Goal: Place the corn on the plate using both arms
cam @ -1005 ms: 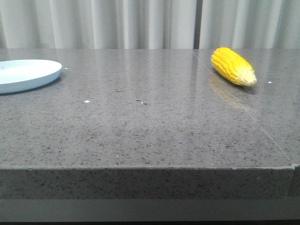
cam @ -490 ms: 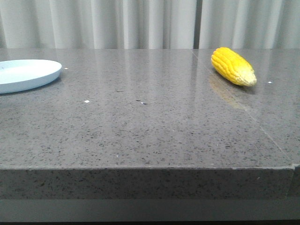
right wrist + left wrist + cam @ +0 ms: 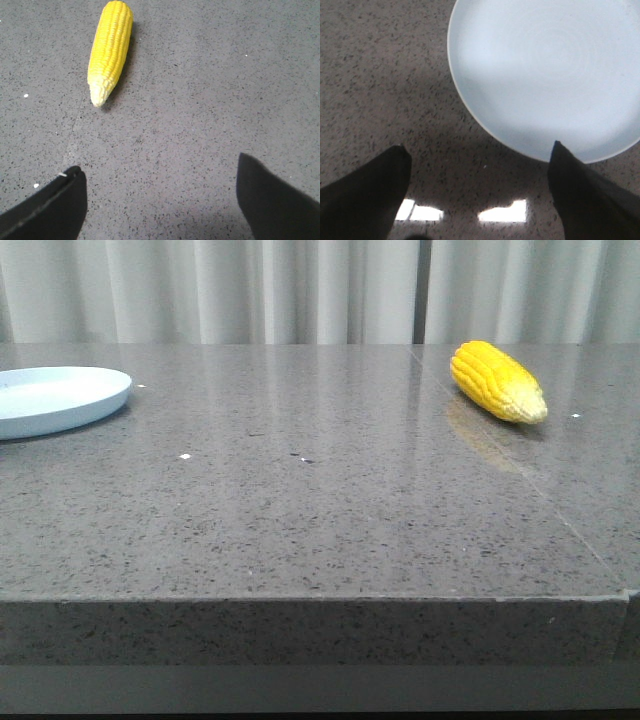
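The yellow corn (image 3: 497, 381) lies on the grey stone table at the far right, its pale tip toward the front right. It also shows in the right wrist view (image 3: 110, 48), ahead of my open, empty right gripper (image 3: 160, 172) and off to one side of it. The pale blue-white plate (image 3: 50, 398) sits at the far left edge of the front view, cut off by the frame. In the left wrist view the plate (image 3: 545, 75) lies just beyond my open, empty left gripper (image 3: 479, 150), one fingertip (image 3: 565, 165) over its rim. Neither arm shows in the front view.
The grey speckled table (image 3: 320, 500) has a seam (image 3: 540, 495) running from near the corn toward the front right. Its front edge (image 3: 320, 598) crosses the front view. Pale curtains (image 3: 320, 290) hang behind the table.
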You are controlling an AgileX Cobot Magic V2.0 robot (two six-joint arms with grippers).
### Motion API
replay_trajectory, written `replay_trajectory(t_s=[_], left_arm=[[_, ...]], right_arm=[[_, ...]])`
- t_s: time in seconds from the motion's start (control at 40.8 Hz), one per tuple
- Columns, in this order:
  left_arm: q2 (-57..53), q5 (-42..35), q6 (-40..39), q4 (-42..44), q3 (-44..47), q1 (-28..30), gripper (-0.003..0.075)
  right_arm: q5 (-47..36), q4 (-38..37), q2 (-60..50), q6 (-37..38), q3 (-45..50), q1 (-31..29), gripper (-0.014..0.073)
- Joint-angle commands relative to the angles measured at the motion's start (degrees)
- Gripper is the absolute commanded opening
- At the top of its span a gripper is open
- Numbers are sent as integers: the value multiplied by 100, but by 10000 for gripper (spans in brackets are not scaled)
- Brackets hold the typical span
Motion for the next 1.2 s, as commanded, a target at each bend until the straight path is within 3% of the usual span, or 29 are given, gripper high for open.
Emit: replay_trajectory(t_s=[0.0,0.196,0.539,0.809,0.931,1.103,1.176], left_arm=[[158,-242,283,-510,-420,142,554],[721,-463,283,-510,-833,166,542],[1557,-555,283,-510,-1404,156,433],[1858,-455,283,-444,-1490,156,415],[1869,-407,304,-421,-1490,156,291],[1869,-407,304,-421,-1490,156,-1],[1869,-407,319,-421,-1490,156,-20]], right_arm=[[-363,-54,30,-69,-207,-19,632],[-363,-54,30,-69,-207,-19,632],[-363,-54,30,-69,-207,-19,632],[-363,-54,30,-69,-207,-19,632],[-363,-54,30,-69,-207,-19,632],[-363,-54,30,-69,-207,-19,632],[-363,-54,30,-69,-207,-19,632]])
